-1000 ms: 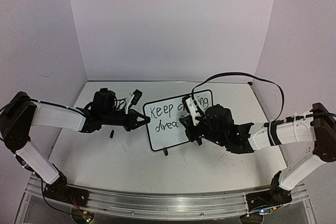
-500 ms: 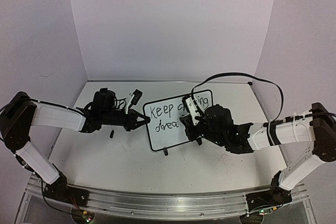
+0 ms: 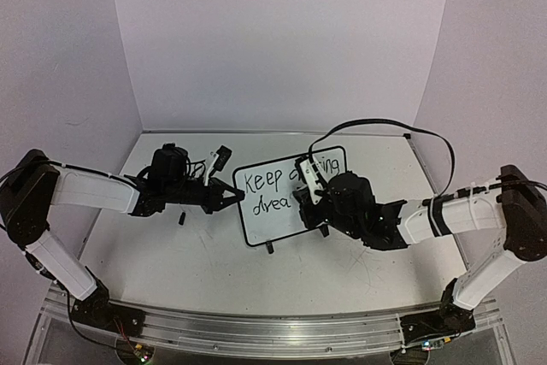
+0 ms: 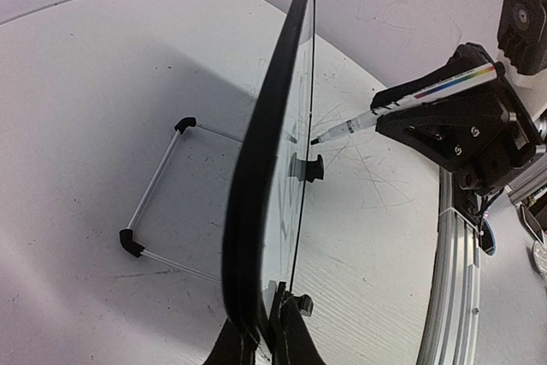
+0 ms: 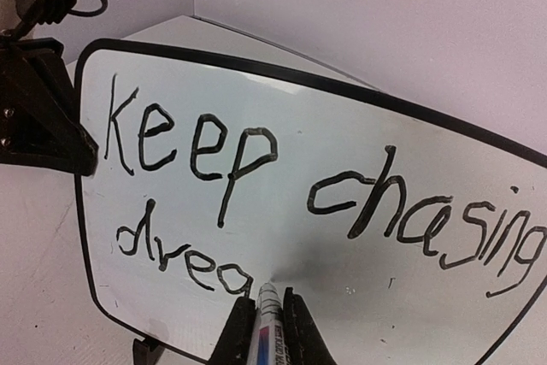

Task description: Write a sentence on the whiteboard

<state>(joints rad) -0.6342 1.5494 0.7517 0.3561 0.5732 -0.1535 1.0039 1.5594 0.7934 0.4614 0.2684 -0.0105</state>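
Top external: my left arm reaches in low from the left, its pincer (image 3: pixel 231 197) clamped on the left edge of the whiteboard (image 3: pixel 272 224), which stands on its feet mid-surface (image 3: pixel 197 245). My right arm stretches in from the right, wrist across the board's face. Right wrist: right pincer (image 5: pixel 266 314) closed on the marker (image 5: pixel 270 335), tip at the board just after "drea"; the sentence (image 5: pixel 214 147) reads "Keep chasing / drea".

White table (image 3: pixel 171 254), 3 seemingly lavender walls (image 3: pixel 282 40)
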